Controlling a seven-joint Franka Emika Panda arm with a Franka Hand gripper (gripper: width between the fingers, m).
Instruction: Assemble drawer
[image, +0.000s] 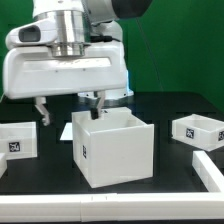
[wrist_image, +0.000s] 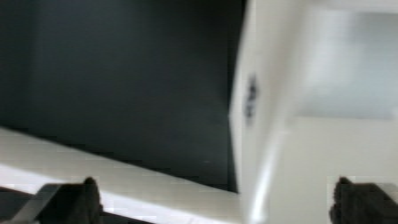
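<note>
The tall white cube casing (image: 112, 150) stands mid-table, open side up, with a tag on its side facing the exterior view's left. My gripper (image: 72, 108) hangs just above its left wall, with the fingers wide apart and nothing between them. In the wrist view the gripper (wrist_image: 217, 205) straddles a white wall (wrist_image: 320, 80) of the casing, blurred and very close. One small low white drawer (image: 197, 128) with a tag on its front lies at the exterior view's right. A second small white drawer (image: 16, 138) with a tag lies at the left.
A white rail (image: 100, 211) runs along the table's near edge and turns up at the right (image: 210, 170). The tabletop (image: 50, 160) is black, and a green wall stands behind it.
</note>
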